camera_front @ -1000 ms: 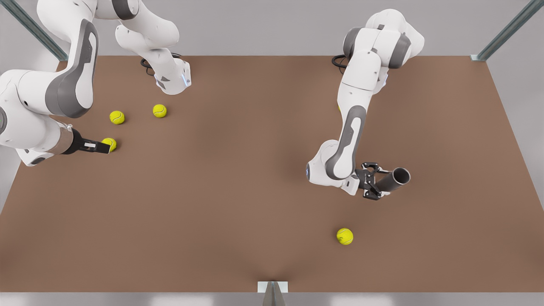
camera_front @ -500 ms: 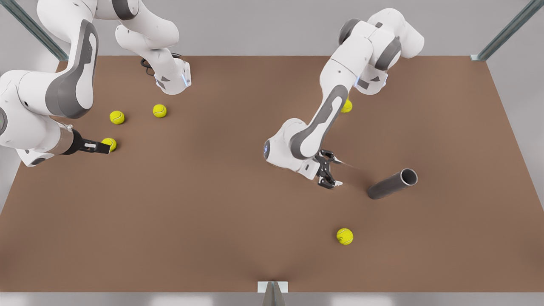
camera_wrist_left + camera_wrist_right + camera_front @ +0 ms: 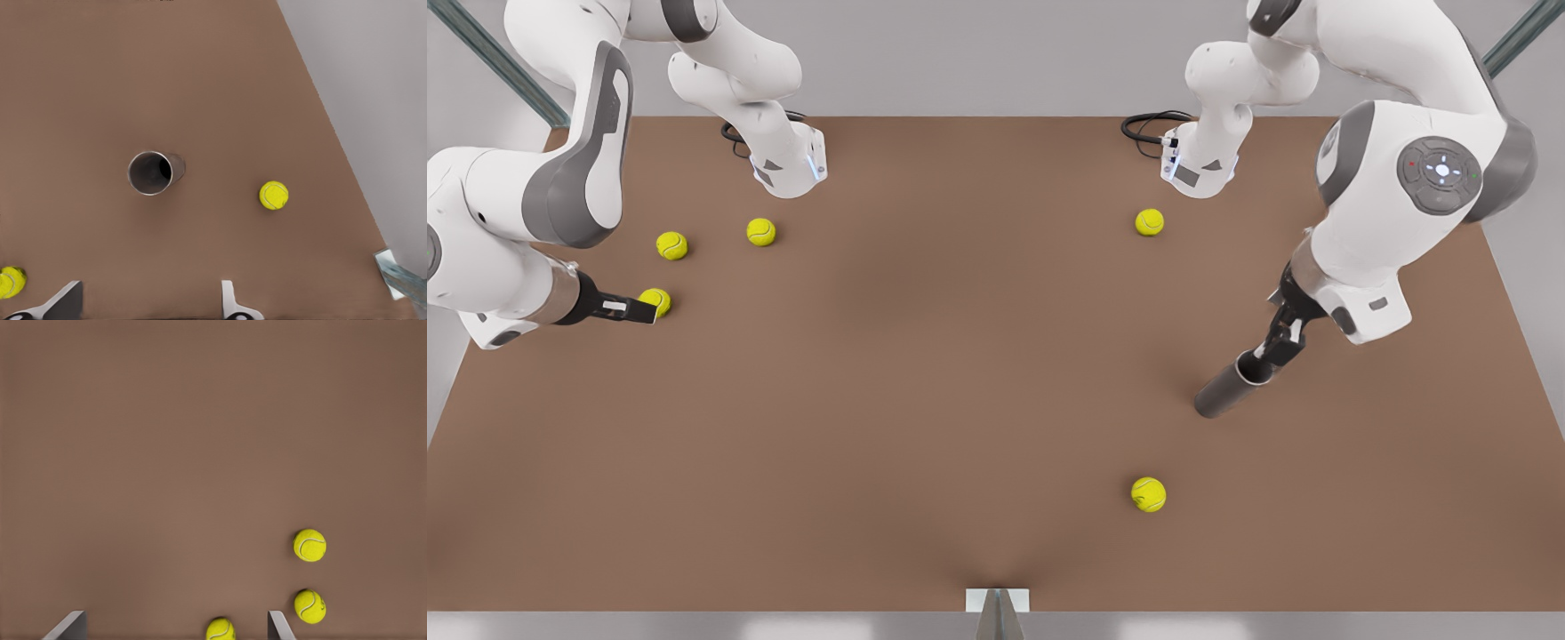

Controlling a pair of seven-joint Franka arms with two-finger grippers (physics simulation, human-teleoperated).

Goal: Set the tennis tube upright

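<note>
The tennis tube (image 3: 1221, 394), a plain grey cylinder, stands upright on the brown table at the front view's right. The left wrist view looks into the tennis tube (image 3: 151, 173) through its hollow rimmed end. My left gripper (image 3: 1264, 356) hangs over that end, open and holding nothing, and its fingers (image 3: 229, 301) stand wide apart. At the front view's left my right gripper (image 3: 651, 312) waits high and open. A tennis ball (image 3: 221, 630) sits well below its fingers (image 3: 276, 623) without touching them.
Yellow-green tennis balls lie around: two (image 3: 671, 245) (image 3: 761, 231) near the right gripper, one (image 3: 1149, 221) behind the tube and one (image 3: 1148, 493) in front of it. A metal bracket (image 3: 997, 604) marks the table's near edge. Arm bases stand at the back.
The left gripper let go of the tube, which dropped flat. That arm swung off to the front view's left, then round to the right above the tube's open end. The right arm stayed still.
</note>
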